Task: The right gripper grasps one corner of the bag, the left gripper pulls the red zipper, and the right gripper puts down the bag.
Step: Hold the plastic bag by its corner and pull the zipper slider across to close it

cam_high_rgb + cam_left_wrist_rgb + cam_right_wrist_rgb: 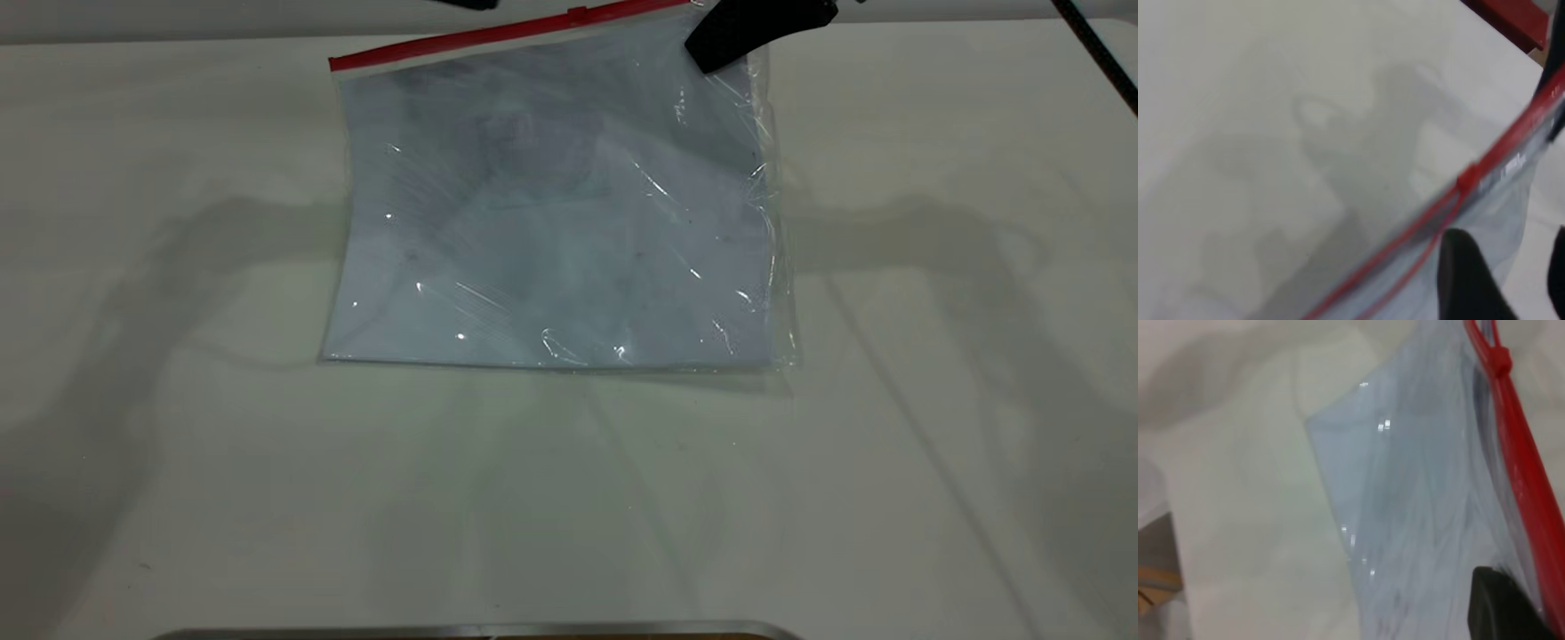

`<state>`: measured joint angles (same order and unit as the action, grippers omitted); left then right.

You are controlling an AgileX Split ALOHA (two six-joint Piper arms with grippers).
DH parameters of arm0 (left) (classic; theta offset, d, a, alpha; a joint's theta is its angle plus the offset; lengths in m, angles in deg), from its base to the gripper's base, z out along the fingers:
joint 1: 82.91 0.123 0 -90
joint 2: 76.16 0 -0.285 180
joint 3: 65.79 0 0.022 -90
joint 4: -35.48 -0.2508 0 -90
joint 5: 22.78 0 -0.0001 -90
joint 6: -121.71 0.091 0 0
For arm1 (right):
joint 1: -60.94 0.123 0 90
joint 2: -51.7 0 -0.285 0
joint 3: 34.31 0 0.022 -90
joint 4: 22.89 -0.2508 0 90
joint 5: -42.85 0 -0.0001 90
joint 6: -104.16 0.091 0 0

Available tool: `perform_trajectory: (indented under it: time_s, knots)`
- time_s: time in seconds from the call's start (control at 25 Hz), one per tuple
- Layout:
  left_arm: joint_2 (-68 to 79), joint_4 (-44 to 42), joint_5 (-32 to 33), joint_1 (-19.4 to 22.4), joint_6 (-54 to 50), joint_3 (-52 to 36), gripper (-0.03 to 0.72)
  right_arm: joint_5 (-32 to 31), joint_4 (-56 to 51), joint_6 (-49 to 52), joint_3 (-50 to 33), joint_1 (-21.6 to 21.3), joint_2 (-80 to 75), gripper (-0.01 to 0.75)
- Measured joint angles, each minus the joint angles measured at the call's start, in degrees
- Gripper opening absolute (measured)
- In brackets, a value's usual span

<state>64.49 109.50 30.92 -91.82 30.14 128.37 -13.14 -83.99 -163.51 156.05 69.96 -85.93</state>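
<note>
On the tabletop the bag rests its near edge, its far corner clamped in the right pincer, while the slider sits midway along the red zipper, so the pull looks half done; whether the left pincer beside it is closed, I cannot tell.

Clear, glossy bag showing white paper, red zipper beside the black right pincer, off-white worktop.

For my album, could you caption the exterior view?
Right pincer lifts the bag by its red zipper corner.
</note>
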Motion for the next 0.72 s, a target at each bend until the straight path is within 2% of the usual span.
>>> perform_trajectory:
  time_s: [0.16, 0.36, 0.72]
  knots:
    - [0.3, 0.0, -0.1, -1.5, -0.3, 2.3, 0.448, -1.8, -0.2, -0.2, 0.0, 1.3, 0.0, 0.035]
    - [1.0, 0.0, -0.1, -2.6, -0.7, 2.8, 0.448, -2.0, -0.7, -1.6, 0.0, 3.5, 0.0, 0.035]
    - [1.6, -4.9, 1.7, -2.8, -3.7, 2.8, 0.445, -2.2, -0.7, -2.0, 0.0, 3.7, 0.0, 0.035]
